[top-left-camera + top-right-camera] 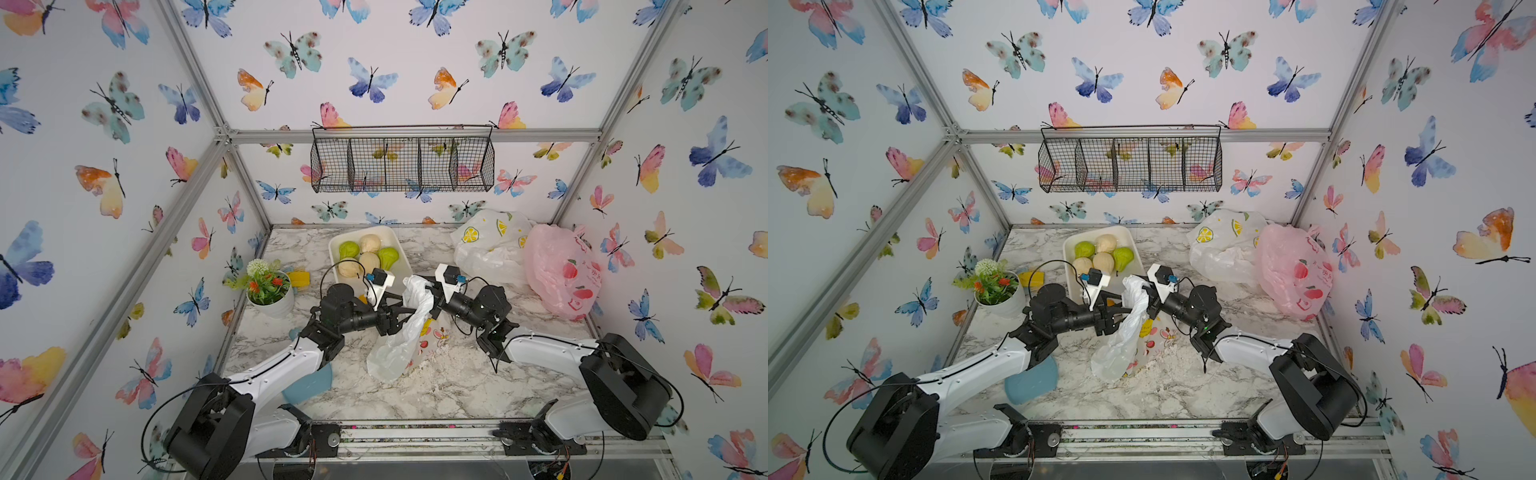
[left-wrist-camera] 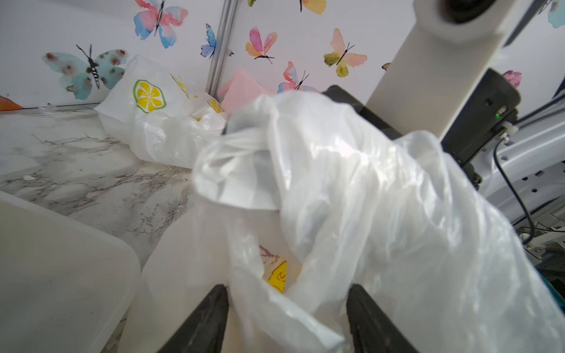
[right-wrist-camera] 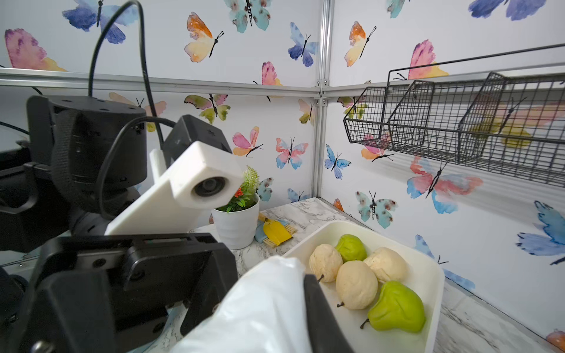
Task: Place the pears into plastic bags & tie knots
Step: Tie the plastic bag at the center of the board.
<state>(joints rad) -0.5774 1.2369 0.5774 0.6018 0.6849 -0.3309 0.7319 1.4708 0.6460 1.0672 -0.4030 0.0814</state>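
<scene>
Blue plate (image 1: 309, 384): lower left of the surface (image 1: 415, 399) in both top views, partly covered by the left arm.
Cartoon bag (image 1: 399, 349): centre of the frame, its bottom on the surface and its top drawn up to the right pincer. Whether it holds any pear cannot be made out through the plastic.
Left pincer (image 2: 287, 288): jaws apart, with a loose fold of the cartoon bag between them. The fingertips are in view near the bottom edge of the left wrist view.
Right pincer (image 1: 430, 289): clamped on the bunched top of the cartoon bag. In the right wrist view only one finger (image 3: 318, 305) shows; plastic hides the other.
Flower pot (image 1: 272, 301): left edge of the surface, with a yellow brush (image 1: 299, 277) just to the right of it.
Pears (image 1: 369, 261): five visible, three cream and two green, in the white tray (image 1: 386, 230) at upper centre. The left arm blocks the tray's near end.
Lemon bag (image 1: 486, 245): crumpled at upper right; contents hidden.
Pink bag (image 1: 561, 270): touching the lemon bag, bulging, contents unclear.
Wire basket (image 1: 403, 162): on the back wall.
</scene>
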